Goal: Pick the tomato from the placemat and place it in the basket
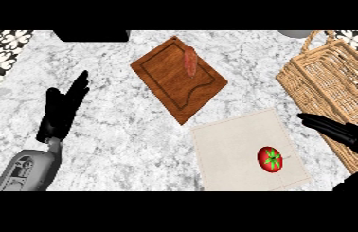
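A red tomato (271, 158) with a green stem lies on the beige placemat (234, 146), toward its right side. The wicker basket (328, 79) stands at the right edge of the marble counter. My right hand (328, 127) comes in from the right edge with straight fingers, just above and to the right of the tomato, in front of the basket's lower side, touching nothing. My left hand (63, 108) rests open at the left, fingers pointing up, far from the placemat.
A wooden cutting board (168, 79) lies at the middle back with a reddish sausage-like item (190, 61) on its far edge. A dark object (91, 35) sits at the back left. Patterned tiles (14, 46) show at the far left.
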Robot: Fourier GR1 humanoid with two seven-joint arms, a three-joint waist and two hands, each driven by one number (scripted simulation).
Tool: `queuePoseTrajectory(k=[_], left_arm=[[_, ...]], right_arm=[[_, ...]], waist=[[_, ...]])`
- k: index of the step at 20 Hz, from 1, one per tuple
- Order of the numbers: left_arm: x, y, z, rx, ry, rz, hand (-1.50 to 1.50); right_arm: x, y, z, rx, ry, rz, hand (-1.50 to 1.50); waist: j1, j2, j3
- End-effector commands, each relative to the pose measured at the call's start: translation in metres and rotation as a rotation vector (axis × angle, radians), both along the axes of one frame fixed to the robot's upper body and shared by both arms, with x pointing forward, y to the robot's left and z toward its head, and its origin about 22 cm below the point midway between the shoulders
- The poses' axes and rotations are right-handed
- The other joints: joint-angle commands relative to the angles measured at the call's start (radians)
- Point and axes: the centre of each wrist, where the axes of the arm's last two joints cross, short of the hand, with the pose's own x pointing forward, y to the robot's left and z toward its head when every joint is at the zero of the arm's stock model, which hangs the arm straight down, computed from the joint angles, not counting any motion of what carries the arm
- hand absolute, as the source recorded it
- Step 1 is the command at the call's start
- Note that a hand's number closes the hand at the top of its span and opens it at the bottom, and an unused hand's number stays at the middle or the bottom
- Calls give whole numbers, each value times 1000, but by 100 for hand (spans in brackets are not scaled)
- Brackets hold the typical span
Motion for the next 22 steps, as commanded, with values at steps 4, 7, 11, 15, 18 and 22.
queuePoseTrajectory(k=[4, 7, 11, 15, 18, 22], left_arm=[[-5, -6, -19, -5, -2, 5, 0], [-9, 2, -23, -6, -9, 2, 0], [6, 0, -8, 10, -11, 14, 0], [2, -15, -6, 9, -4, 1, 0], [-14, -9, 2, -8, 7, 19, 0], [4, -7, 6, -5, -12, -2, 0]], right_arm=[[-8, 20, -28, 24, 18, 43, -150], [14, 29, -32, 32, 14, 52, -150], [16, 58, -25, 20, 28, 60, -150], [2, 52, -41, 37, 31, 55, -150], [10, 66, -38, 26, 39, 56, -150], [12, 60, -46, 8, 53, 63, -150]], waist=[[-5, -1, 0], [-1, 0, 0], [-4, -1, -1], [-4, -1, 0], [0, -2, 0], [-3, -1, 0]])
